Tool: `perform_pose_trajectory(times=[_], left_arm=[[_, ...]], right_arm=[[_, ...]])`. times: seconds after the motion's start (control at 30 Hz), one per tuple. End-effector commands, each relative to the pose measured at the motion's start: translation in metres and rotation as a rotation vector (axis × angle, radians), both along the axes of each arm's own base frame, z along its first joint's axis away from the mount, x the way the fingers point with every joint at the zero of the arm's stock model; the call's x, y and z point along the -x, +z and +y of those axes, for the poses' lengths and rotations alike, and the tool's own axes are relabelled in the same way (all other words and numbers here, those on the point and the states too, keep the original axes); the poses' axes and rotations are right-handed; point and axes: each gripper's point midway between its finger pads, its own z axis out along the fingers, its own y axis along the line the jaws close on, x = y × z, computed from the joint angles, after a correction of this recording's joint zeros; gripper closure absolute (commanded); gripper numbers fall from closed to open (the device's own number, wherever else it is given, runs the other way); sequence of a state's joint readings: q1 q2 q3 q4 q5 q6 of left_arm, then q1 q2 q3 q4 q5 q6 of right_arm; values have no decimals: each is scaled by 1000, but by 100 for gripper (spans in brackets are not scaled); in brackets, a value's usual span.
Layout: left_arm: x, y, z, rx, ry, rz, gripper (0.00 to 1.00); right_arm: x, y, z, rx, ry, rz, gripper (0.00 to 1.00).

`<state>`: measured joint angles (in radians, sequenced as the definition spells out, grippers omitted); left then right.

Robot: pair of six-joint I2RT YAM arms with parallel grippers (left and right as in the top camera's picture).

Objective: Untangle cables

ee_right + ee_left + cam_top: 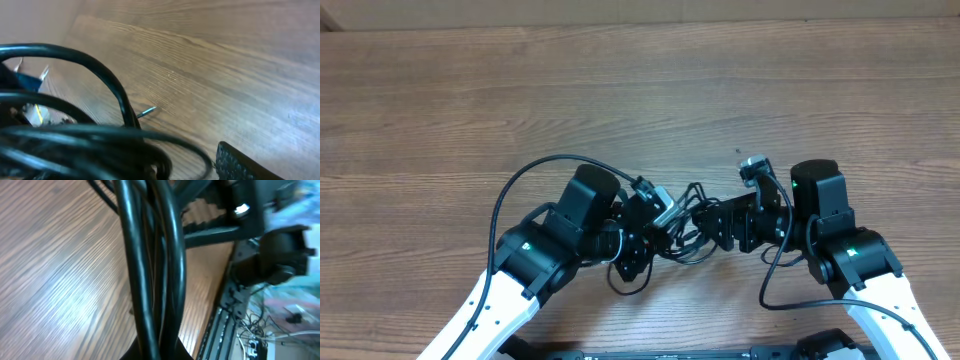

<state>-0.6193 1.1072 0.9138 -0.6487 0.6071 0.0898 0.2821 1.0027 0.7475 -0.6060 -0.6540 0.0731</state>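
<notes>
The cables (682,240) are a bundle of thin black cords held above the wood between my two grippers. My left gripper (663,214) is shut on the cables (150,255); in the left wrist view they rise from between its jaws at the bottom centre. My right gripper (718,224) faces it from the right and stands open. One ribbed finger pad (242,162) shows at the lower right, apart from the cable loops (100,137) in front of it. A small metal plug tip (146,112) pokes out behind the loops.
The wooden table (640,90) stretches away beyond the arms. A thick black arm cable (535,172) arcs over the left arm and another (772,275) hangs by the right arm. A black rail with loose wires (227,325) runs along the table's near edge.
</notes>
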Motion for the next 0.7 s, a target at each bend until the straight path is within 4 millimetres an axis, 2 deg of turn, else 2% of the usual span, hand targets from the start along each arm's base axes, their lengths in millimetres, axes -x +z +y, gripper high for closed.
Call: perform_pose_trajectory(times=[0.0, 0.03, 0.07, 0.13, 0.23, 0.33, 0.4, 0.5, 0.57, 0.67], left_arm=[[11, 13, -7, 67, -104, -30, 96], [11, 13, -7, 67, -103, -30, 96], [11, 12, -7, 64, -100, -31, 96], [4, 9, -4, 33, -65, -49, 96], [-13, 0, 6, -31, 63, -39, 96], [-42, -12, 30, -124, 348, 1, 96], [-61, -19, 52, -171, 579, 35, 96], [-76, -24, 73, -182, 816, 85, 91], [-80, -27, 73, -162, 875, 124, 83], [-84, -35, 70, -158, 912, 168, 82]], right_arm=[[-4, 16, 6, -7, 71, -101, 42], [-5, 16, 6, -8, 71, -104, 54], [-5, 16, 6, -7, 71, -104, 71], [-4, 15, 6, -10, 67, -96, 94], [-2, 13, 5, -7, 65, -76, 96], [4, 13, 6, -18, 80, -53, 96], [16, 22, 13, -78, 136, -43, 96], [38, 49, 27, -215, 275, -78, 96], [55, 73, 35, -320, 392, -134, 96], [75, 105, 39, -441, 541, -230, 96]])
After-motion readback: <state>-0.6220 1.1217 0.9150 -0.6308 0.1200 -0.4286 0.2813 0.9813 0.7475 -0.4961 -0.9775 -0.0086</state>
